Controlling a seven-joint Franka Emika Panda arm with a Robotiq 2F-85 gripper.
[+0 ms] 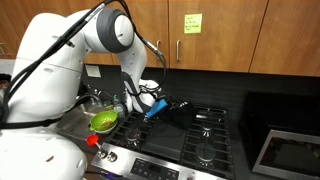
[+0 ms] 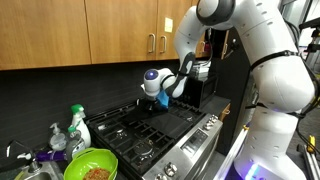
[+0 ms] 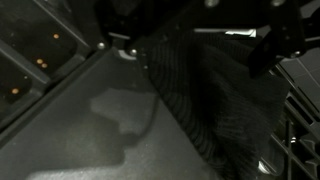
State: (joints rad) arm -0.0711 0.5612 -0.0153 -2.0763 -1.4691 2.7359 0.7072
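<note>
Tool (image 1: 158,104), grip not discernible, hangs tilted above the grates (image 1: 205,128) by the back edge of the bench (image 1: 140,165), green bowl (image 1: 103,121) clear at a front corner.

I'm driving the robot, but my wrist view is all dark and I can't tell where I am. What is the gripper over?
Observer: The gripper hangs low over the back part of a black stove, under wooden cupboards.
Operator: Is there anything next to the stove I could bump?
Observer: Yes, a green bowl sits beside the stove with something brown inside, and a green bottle stands just behind it. Both are well away from the gripper.
</note>
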